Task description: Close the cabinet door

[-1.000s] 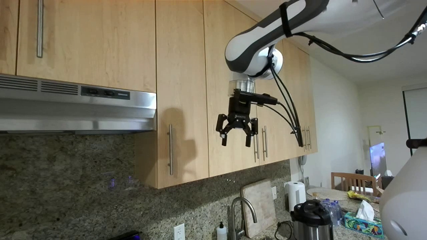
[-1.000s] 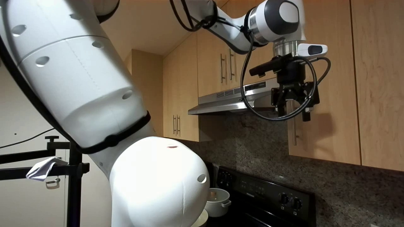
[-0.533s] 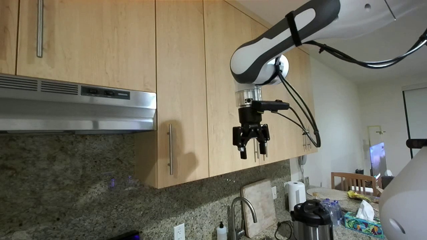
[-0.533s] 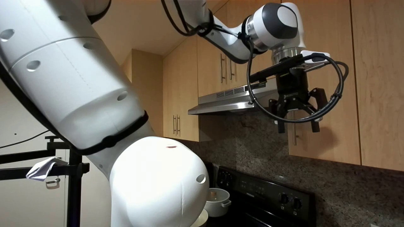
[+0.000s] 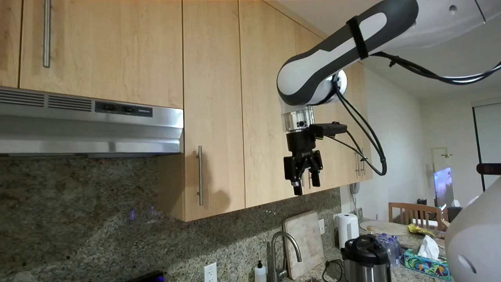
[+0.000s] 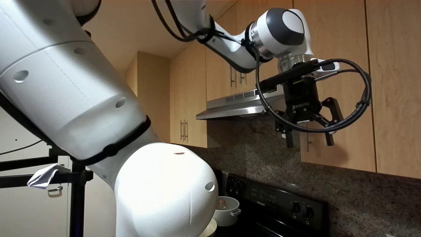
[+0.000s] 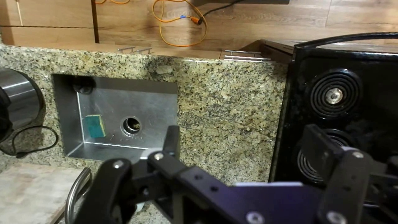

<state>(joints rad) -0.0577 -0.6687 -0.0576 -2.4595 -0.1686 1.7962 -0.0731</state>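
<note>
The cabinet door (image 5: pixel 213 98) is a tall, narrow light-wood panel and looks flush with its neighbours. Its vertical bar handle (image 5: pixel 200 176) is near the lower edge. The door also shows in an exterior view (image 6: pixel 342 82), where the gripper and cable partly cover it and the handle (image 6: pixel 307 143). My gripper (image 5: pixel 307 185) hangs fingers down, to the right of the door in that view and apart from it; it also shows in an exterior view (image 6: pixel 309 141). In the wrist view the gripper (image 7: pixel 243 138) has its fingers wide apart with nothing between them. The door is out of the wrist view.
A range hood (image 5: pixel 117 135) adjoins the door. Neighbouring cabinet doors (image 5: pixel 270 117) have paired handles. Below are a faucet (image 5: pixel 287 239), a cutting board (image 5: pixel 305 243), a pressure cooker (image 5: pixel 368 258), a sink (image 7: pixel 149 96) and a stove (image 7: pixel 373 118).
The gripper has moved down and away from the cabinet door, rightward in an exterior view, turning as it went. Its shadow on the door has shifted lower. The door has not moved.
</note>
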